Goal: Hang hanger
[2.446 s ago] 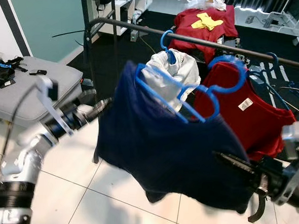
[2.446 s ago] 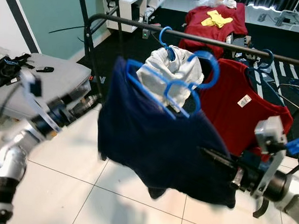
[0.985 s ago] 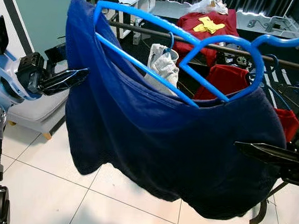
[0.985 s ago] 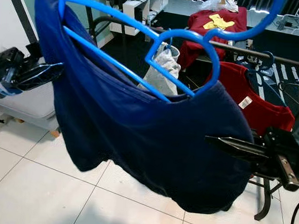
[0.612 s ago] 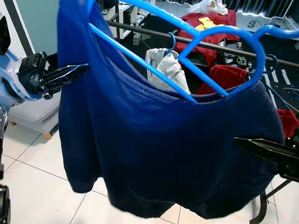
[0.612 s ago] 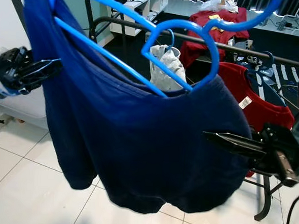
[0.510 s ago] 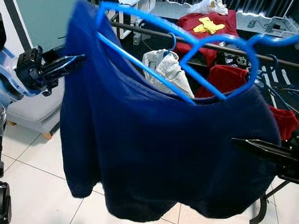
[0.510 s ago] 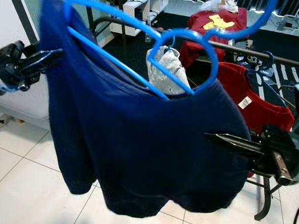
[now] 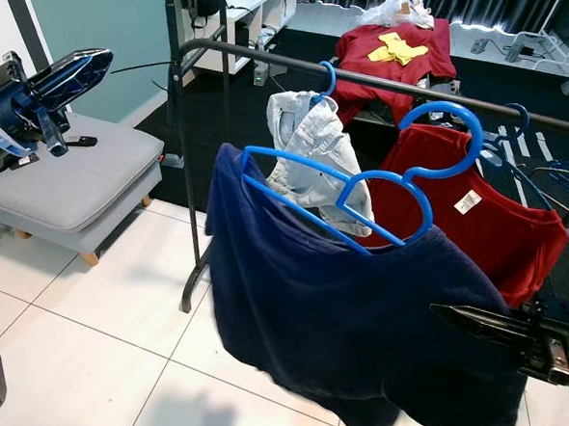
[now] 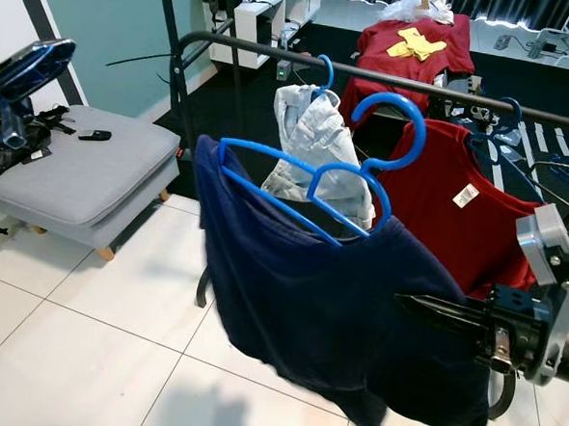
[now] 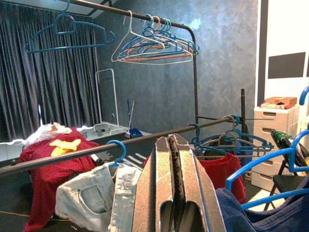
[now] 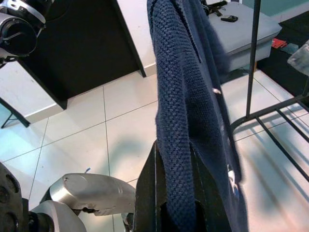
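A navy shirt (image 9: 346, 313) hangs on a blue hanger (image 9: 344, 192) that tilts in front of the black rail (image 9: 274, 62). The hanger's hook (image 9: 457, 115) sits just below the rail; I cannot tell whether they touch. My right gripper (image 9: 440, 310) reaches in from the right at the shirt's right side. In the right wrist view its fingers (image 12: 146, 193) are shut on the navy fabric (image 12: 176, 121). My left gripper (image 9: 99, 60) is raised at the far left, well apart from the shirt. In the left wrist view its fingers (image 11: 159, 179) are shut on nothing.
Pale jeans (image 9: 308, 142) and a red shirt (image 9: 477, 220) hang from blue hangers on the rail behind the navy shirt. A grey cushioned bench (image 9: 65, 175) stands at the left. More red clothing (image 9: 396, 46) lies behind the rail. White tiled floor (image 9: 92, 356) lies below.
My left gripper has let go of the shirt's shoulder and drawn back to the left. The shirt and hanger have dropped lower and farther from me, toward the rail, held by the right gripper.
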Robot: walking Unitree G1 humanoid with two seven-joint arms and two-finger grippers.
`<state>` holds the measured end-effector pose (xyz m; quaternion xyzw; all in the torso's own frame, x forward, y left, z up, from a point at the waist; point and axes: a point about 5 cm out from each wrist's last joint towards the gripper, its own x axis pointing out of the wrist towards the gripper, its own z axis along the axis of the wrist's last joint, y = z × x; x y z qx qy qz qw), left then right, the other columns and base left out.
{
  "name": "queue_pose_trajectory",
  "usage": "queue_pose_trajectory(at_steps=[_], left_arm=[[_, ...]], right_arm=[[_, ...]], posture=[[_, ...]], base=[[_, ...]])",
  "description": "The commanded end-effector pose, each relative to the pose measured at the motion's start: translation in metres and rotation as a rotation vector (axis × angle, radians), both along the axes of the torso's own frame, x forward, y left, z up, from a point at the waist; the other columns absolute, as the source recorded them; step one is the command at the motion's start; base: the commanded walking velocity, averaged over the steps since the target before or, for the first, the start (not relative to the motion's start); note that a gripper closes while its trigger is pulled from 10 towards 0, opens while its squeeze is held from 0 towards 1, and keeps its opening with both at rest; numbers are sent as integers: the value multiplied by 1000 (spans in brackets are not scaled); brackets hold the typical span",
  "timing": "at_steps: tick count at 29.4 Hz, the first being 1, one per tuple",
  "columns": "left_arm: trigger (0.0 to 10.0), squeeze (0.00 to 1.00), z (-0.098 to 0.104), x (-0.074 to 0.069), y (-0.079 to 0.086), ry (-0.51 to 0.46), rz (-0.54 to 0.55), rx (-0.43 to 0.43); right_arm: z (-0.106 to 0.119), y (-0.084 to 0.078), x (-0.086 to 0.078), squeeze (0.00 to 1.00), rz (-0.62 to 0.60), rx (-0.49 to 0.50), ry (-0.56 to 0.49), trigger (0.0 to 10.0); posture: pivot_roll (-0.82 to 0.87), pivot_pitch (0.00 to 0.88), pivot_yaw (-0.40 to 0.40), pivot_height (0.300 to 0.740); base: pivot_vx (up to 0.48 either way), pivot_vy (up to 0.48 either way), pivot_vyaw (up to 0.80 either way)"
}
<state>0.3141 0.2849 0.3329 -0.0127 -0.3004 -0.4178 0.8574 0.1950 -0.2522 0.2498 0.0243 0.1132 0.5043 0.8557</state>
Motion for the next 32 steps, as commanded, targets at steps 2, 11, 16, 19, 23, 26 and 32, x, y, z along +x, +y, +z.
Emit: queue_pose_trajectory(at_steps=[2,11,16,19,23,26,32], left_arm=[[902,0,0,1,-1,-1,4,4],[10000,1000,-53,17,-42,199,-128,44],[10000,1000,-53,17,-46,178,-148,62],[10000,1000,-52,17,-47,168,-163,65],[10000,1000,-48,12,-47,135,-210,65],[10000,1000,-45,9,-46,121,-230,67],[10000,1000,-41,1,-41,80,-231,100]], right_arm=[[9,5,-1,0,32,10,-51,0],[51,21,-10,0,220,258,-216,0],[48,24,-10,0,229,246,-208,0],[47,25,-10,0,231,245,-207,0],[45,26,-9,0,234,243,-205,0],[45,27,-8,0,233,245,-202,0],[45,25,-8,0,216,245,-184,0]], posture=[[-46,78,2,740],[-46,77,1,740],[-45,75,4,740],[-42,72,5,740],[-42,68,4,740],[-42,68,4,740],[-43,68,3,740]], base=[[0,0,0],[0,0,0],[0,0,0],[0,0,0],[0,0,0],[0,0,0],[0,0,0]])
